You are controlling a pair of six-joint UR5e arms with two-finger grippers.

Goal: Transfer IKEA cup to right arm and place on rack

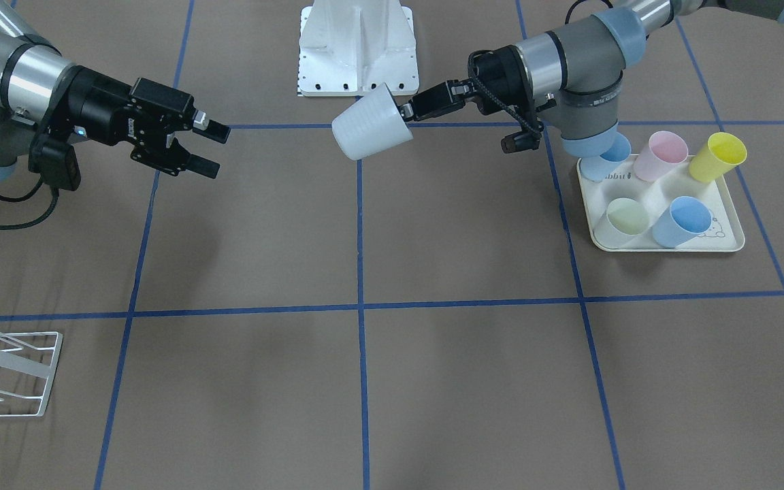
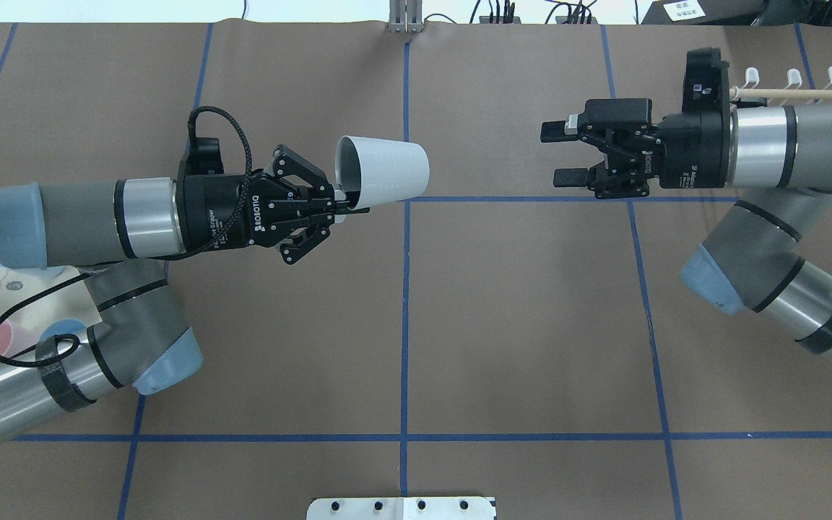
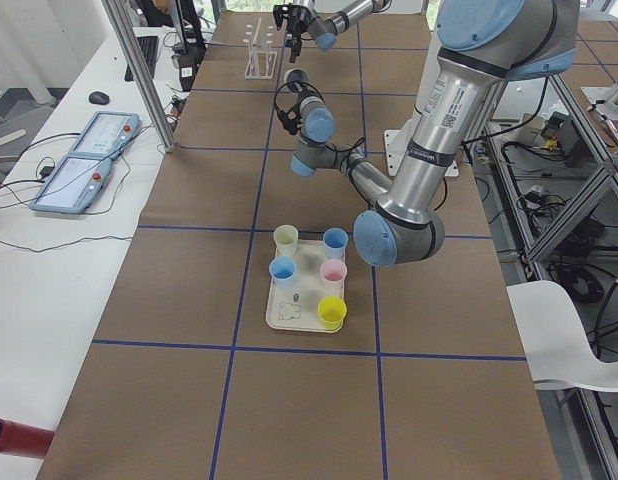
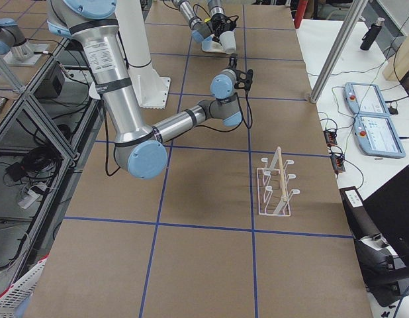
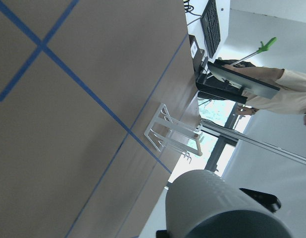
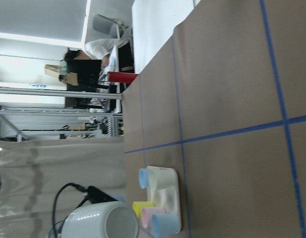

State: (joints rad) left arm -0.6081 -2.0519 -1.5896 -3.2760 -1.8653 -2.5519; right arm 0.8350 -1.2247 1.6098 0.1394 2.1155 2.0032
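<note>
The white cup (image 2: 383, 172) hangs in the air over the middle of the table, lying on its side with its mouth toward the left gripper (image 2: 344, 203) and its base pointing at the right one. The left gripper is clamped on the cup's rim only, one finger inside the mouth and one outside. That thin pinch is your first worry. Any push on the far end can lever the cup around the fingers or pop it loose.

The right gripper (image 2: 559, 153) stands well apart from the cup, jaws spread and empty, facing the base roughly in line. The cup widens from base to mouth and looks smooth, so if you close on the tapered wall near the base, the jaws may squeeze it out backwards instead of seating on it. Come in off-centre and one finger meets the base first, shoving the cup against that weak rim hold.

Timing is the other hazard. Let go with the left before the right has a firm hold and the cup drops to the table and likely rolls.

The rack (image 1: 7, 364) sits out on the right arm's side, far from the tray (image 1: 664, 243) of coloured cups. A crooked hold taken at the hand-over would probably carry through, and the cup's mouth could miss the slanted rods.
</note>
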